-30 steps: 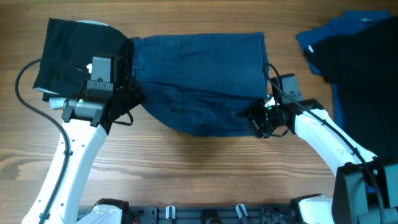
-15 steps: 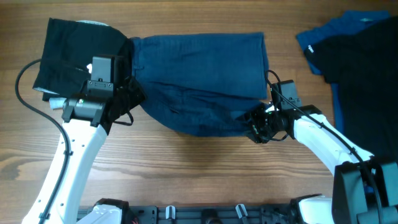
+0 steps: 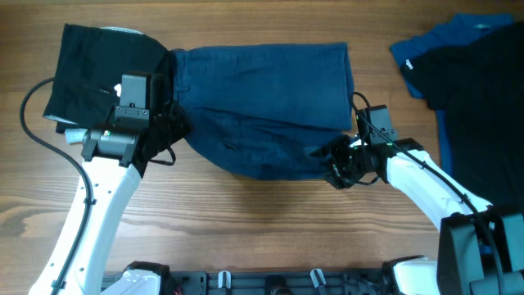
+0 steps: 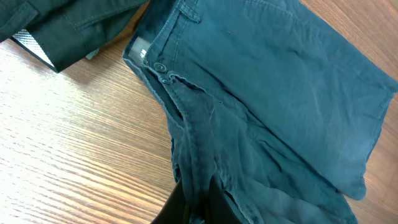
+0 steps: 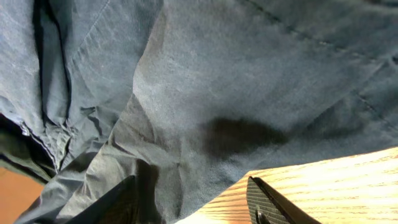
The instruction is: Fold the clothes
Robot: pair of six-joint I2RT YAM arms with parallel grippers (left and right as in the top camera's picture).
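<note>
Garment in navy (image 3: 262, 90) lies on table (image 3: 246, 221), pinched by left gripper (image 4: 189, 205).

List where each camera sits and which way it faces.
Overhead: above the table, facing straight down; shows navy garment, black garment, left gripper and right gripper.
Left wrist: on the left arm, facing down past its shut fingers pinching navy cloth, toward the button.
Right wrist: on the right arm, close over navy cloth, its open fingers at the bottom edge.
Shared: all three show the navy garment.
</note>
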